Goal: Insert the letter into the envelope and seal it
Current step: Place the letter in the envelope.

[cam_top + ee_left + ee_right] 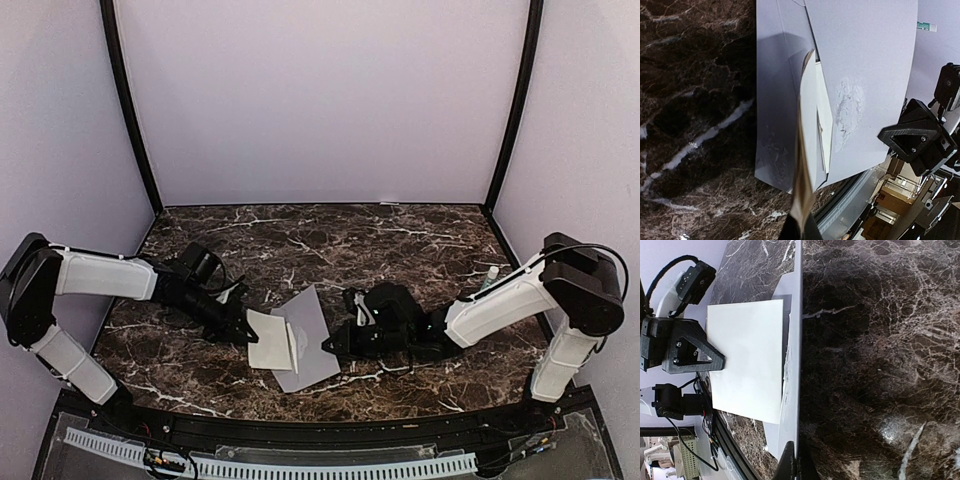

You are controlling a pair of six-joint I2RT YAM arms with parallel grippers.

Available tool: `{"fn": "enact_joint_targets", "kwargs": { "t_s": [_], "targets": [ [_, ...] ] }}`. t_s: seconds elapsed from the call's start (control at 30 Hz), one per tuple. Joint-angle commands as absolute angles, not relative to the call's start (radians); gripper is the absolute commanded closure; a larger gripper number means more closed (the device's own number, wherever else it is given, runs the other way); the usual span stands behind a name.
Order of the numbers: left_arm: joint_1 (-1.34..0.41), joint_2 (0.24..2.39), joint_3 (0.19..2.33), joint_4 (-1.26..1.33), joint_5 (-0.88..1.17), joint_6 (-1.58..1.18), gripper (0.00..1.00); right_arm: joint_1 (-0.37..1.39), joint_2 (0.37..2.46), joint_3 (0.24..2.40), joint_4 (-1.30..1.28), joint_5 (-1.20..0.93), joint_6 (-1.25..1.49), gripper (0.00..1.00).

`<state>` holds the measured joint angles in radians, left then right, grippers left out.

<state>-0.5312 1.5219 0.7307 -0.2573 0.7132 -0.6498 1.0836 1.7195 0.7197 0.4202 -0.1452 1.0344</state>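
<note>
My left gripper (245,328) is shut on the left edge of the letter (268,340), a plain off-white sheet held just above the marble. In the left wrist view the letter (807,125) runs edge-on from my shut left gripper (801,226) toward the envelope (865,65). The grey-lavender envelope (308,335) lies at the table's middle. My right gripper (332,345) is shut on its right edge and holds the flap up. From the right wrist, the lifted flap (798,340) shows edge-on in my right gripper (796,462). The letter (745,360) reaches the envelope's mouth.
The dark marble table (400,240) is boxed in by pale purple walls with black posts (130,110) at the back corners. A small white object (490,273) lies by the right wall. The black front rail (320,430) runs close in front of the envelope.
</note>
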Motion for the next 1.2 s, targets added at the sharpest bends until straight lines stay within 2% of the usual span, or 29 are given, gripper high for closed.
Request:
{"fn": "enact_joint_targets", "kwargs": {
  "t_s": [0.0,0.57,1.17],
  "targets": [
    [-0.535,1.468,0.753,-0.336,0.723,-0.623,1.00,1.079,1.735,0.716,0.412,-0.134,1.037,1.00],
    [-0.535,1.501,0.790,-0.286,0.913,-0.641,1.00,1.077,1.743,0.726,0.397,-0.146,1.025,1.00],
    [-0.537,1.613,0.717,-0.217,0.873,-0.656,1.00,1.077,1.740,0.744,0.358,-0.135,1.008,1.00]
  ]
}}
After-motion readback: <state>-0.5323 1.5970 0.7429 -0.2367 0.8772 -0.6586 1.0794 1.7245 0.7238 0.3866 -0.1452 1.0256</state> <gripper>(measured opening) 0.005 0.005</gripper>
